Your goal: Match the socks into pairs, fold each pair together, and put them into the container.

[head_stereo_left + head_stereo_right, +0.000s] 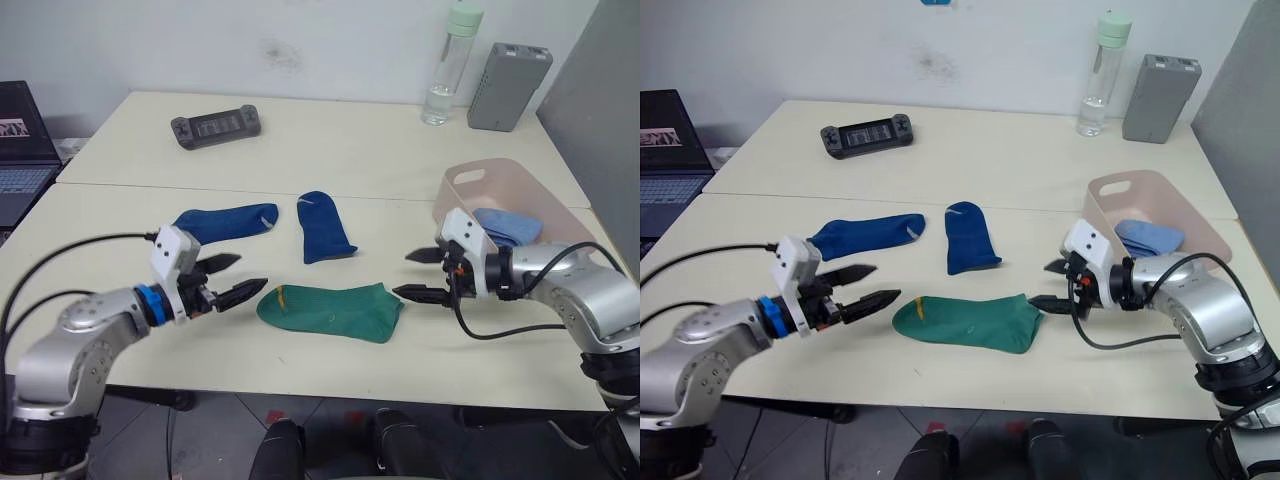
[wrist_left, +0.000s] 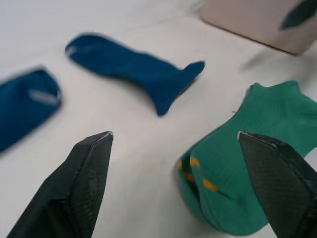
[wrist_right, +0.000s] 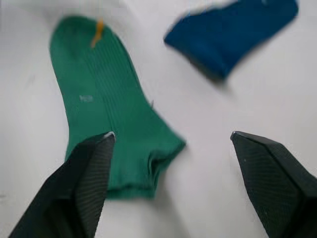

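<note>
While the green socks [image 1: 331, 311] lie stacked nearest the table edge, folding that pair looks the step in hand; the next move calls for pinching an end and doubling it over; the left gripper [image 1: 232, 281] and right gripper [image 1: 420, 273] flank them, jaws wide, holding nothing; beyond lie two dark blue socks [image 1: 324, 227]; light blue socks [image 1: 508, 226] sit inside the container [image 1: 480, 185].

Bright, even room light casts soft shadows; both wrist views are blurred (fingers sharper).
</note>
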Action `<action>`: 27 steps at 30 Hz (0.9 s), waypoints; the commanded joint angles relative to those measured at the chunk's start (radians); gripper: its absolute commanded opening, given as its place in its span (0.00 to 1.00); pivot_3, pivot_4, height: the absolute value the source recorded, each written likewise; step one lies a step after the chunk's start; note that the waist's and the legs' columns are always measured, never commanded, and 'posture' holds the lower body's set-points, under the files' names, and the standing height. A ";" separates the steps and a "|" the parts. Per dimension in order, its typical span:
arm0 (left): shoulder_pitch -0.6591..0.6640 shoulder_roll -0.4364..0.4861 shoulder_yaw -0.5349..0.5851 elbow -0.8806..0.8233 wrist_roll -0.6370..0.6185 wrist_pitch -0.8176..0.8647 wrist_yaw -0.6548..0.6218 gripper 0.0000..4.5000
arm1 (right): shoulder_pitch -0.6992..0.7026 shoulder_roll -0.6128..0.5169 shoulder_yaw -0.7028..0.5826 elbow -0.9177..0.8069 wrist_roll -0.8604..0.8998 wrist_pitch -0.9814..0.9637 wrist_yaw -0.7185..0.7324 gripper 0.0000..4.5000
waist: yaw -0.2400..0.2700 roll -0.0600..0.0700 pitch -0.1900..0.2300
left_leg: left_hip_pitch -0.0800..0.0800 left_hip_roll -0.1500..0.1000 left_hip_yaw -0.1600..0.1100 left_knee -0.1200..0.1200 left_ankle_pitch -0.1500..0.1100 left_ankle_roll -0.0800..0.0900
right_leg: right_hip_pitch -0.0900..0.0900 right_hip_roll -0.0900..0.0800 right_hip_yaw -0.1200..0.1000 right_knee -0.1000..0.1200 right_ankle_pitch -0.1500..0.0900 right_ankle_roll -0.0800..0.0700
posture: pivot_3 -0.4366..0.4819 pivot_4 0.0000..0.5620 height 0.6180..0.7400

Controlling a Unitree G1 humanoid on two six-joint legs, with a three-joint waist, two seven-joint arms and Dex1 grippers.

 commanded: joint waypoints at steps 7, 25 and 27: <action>-0.106 0.004 -0.246 0.070 0.209 -0.266 -0.161 0.46 | 0.004 0.102 0.187 0.046 -0.213 -0.331 0.014 0.39 | 0.000 0.000 0.000 | -0.001 0.000 0.001 0.000 0.000 0.000 | 0.000 0.000 0.001 -0.001 0.003 -0.004 | 0.48 0.27 1.00; -0.048 -0.009 -0.288 0.264 0.379 -0.401 -0.137 0.00 | 0.149 0.055 0.169 0.213 -0.330 -0.561 0.082 0.00 | 0.001 0.000 0.000 | 0.000 0.000 0.000 0.001 0.000 0.000 | 0.001 0.000 0.001 0.001 0.003 -0.004 | 0.48 0.27 1.00; -0.040 -0.026 -0.257 0.217 0.305 -0.369 -0.152 0.00 | 0.145 0.063 0.144 0.166 -0.285 -0.541 0.101 0.00 | 0.001 0.000 0.000 | 0.000 0.000 0.001 0.001 0.000 0.000 | 0.000 0.000 0.001 0.001 0.003 -0.004 | 0.48 0.27 1.00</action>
